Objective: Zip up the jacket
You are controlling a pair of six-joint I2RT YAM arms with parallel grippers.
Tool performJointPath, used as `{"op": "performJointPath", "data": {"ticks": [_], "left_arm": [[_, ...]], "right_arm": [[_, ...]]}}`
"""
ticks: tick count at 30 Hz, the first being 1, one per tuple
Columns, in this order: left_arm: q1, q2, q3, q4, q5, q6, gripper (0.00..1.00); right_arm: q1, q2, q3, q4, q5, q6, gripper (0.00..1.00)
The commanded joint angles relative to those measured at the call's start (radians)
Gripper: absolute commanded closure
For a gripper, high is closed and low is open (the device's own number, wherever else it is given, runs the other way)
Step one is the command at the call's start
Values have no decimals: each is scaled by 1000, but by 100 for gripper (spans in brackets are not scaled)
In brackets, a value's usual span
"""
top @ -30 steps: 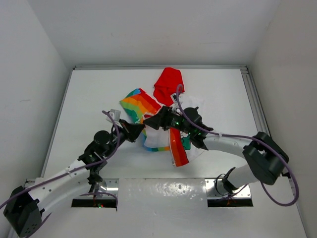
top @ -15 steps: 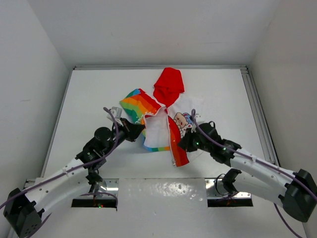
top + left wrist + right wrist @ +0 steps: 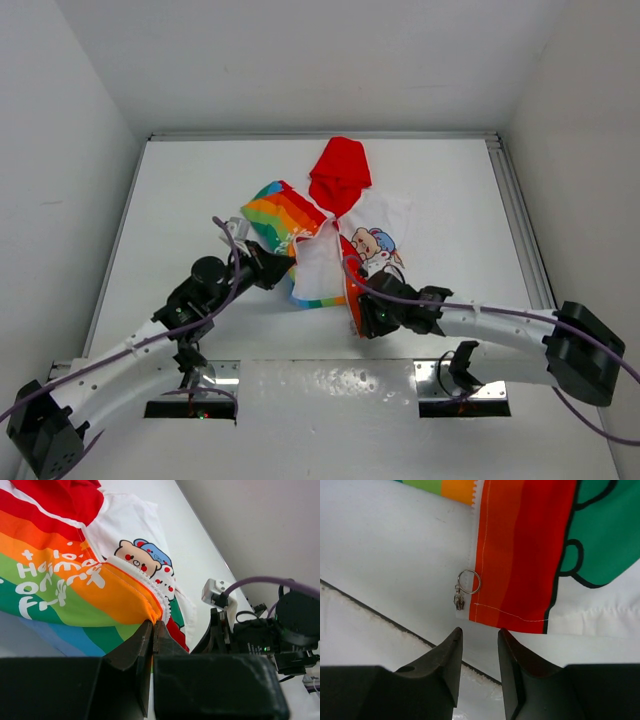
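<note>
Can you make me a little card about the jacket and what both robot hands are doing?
jacket: open on the table, not zipped
left gripper: shut, pinching the jacket's orange edge
right gripper: open, empty, just short of the zipper pull
zipper pull: small metal ring at the red edge's bottom corner, untouched

Rainbow-striped jacket (image 3: 285, 212), red hood (image 3: 340, 172), white lining (image 3: 320, 264).

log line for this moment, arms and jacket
jacket: lying open, unzipped | left fingers: shut on jacket front edge | right fingers: open, empty, just short of zipper pull ring at hem
</note>
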Motion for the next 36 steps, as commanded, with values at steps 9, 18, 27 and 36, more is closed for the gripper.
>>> {"op": "performJointPath", "data": {"ticks": [9,18,27,36], "left_arm": [[-3,-28,37,2,-2,13,100],[-3,-38,15,20,-9,11,100],[-3,-48,29,-6,-16,22,100],[-3,-62,23,3,-17,26,100]], "right_arm": [[125,124,89,-11,239,-12,62],[193,185,132,-44,344,8,60],[207,247,92,5,345,67,59],[208,253,46,31,315,108,81]]}}
